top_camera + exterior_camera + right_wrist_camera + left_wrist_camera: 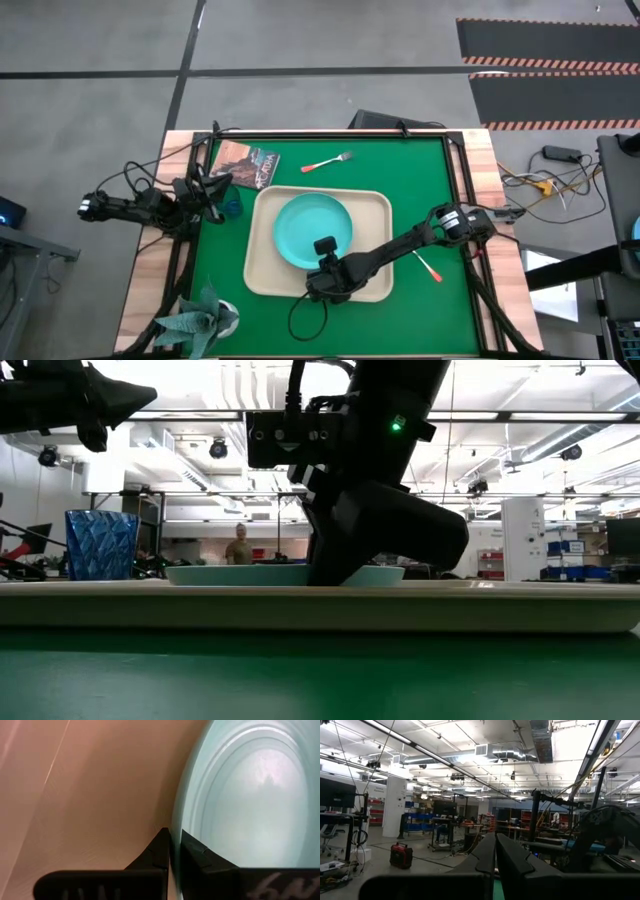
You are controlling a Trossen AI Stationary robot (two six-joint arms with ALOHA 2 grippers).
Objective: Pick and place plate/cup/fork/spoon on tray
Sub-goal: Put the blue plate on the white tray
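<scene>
The teal plate (313,230) lies on the beige tray (370,205) in the middle of the green mat. My right gripper (174,836) reaches in from the right and is shut on the plate's near rim. The blue cup (232,207) stands on the mat left of the tray; it also shows in the low view (101,545). My left gripper (215,190) hovers well above the cup's level, shut and empty. The fork (328,162) lies on the mat beyond the tray. The spoon's orange-red handle (428,266) shows on the mat right of the tray, by my right arm. My right gripper pinches the plate's rim (176,820) at the plate's near edge, one finger (157,851) outside the rim over the tray and one finger (202,856) inside the plate. The fingers slant down from the near right. In the low view the plate (250,573) looks level on the tray.
A magazine (245,165) lies at the mat's far left corner. A grey-green leafy object (200,318) lies at the near left corner. Cables hang off the table's right edge (545,185). A person (238,545) stands far off in the room.
</scene>
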